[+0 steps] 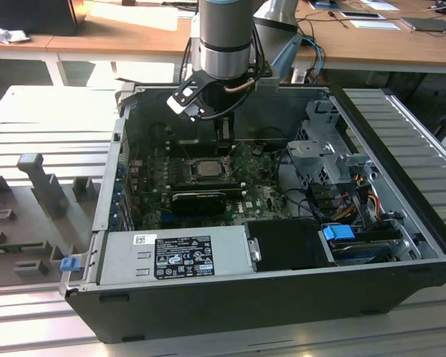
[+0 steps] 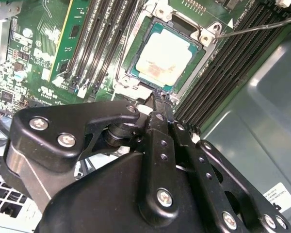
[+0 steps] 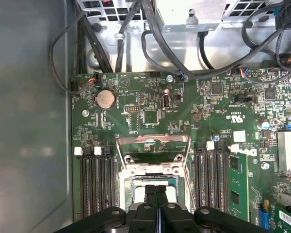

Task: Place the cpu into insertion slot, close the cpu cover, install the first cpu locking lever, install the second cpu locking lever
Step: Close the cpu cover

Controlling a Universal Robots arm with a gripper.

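The cpu (image 2: 162, 58), a pale silvery square chip, lies flat in the insertion slot (image 2: 136, 80), whose dark frame and silver rim sit in the green board. In the exterior view the slot (image 1: 207, 167) is mid-board under the arm. The cpu cover (image 3: 153, 145), a thin silver frame with an open centre, stands tilted up at the slot's far edge, also seen as the cover (image 2: 184, 22) in the second wrist view. A thin locking lever (image 2: 262, 26) rod sticks out free. My gripper (image 3: 156, 189) (image 2: 157, 102) (image 1: 224, 143) is shut, fingers together, tips just over the slot's edge by the raised cover.
Black memory slots (image 3: 94, 179) (image 3: 211, 174) flank the socket. Black cables (image 3: 150, 43) cross the case by the drive cage. The grey power supply (image 1: 171, 256), a black card (image 1: 197, 199) and the drive cage (image 1: 327, 149) crowd the case. The case wall (image 3: 29, 121) runs close by.
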